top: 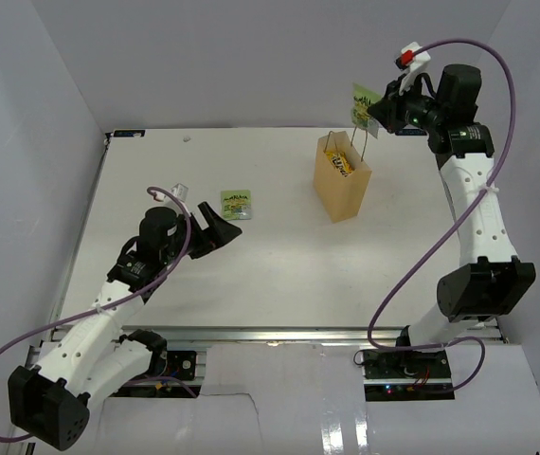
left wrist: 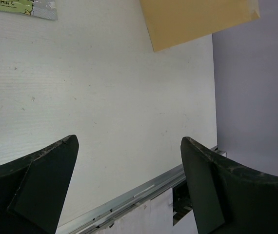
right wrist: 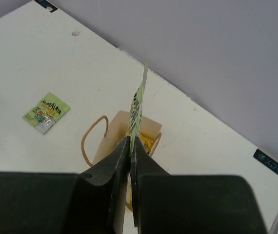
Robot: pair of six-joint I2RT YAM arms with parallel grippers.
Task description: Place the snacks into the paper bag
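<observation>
The paper bag [top: 342, 190] stands upright on the white table [top: 279, 275], at about 1 o'clock from the table's middle. Its mouth is open at the top. A yellow pack [top: 343, 163] already sits inside.

Up in the air at 1 o'clock from the bag, the right gripper [top: 378, 114] holds a small green-white pouch [top: 364, 102]. Its jaws are pressed tight on one edge of the pouch. From the right wrist camera the pouch looks thin and lines up with the bag's mouth. I think it is held this way so it can drop straight in. It must miss the cord handle [right wrist: 86, 141].

A second green-white pouch [top: 237, 203] lies flat on the table, at 9 o'clock from the bag and well apart. The left gripper [top: 225, 226] hangs near it, at 7 o'clock. Its jaws are spread wide with nothing between them, likely ready to pick that pouch up.
</observation>
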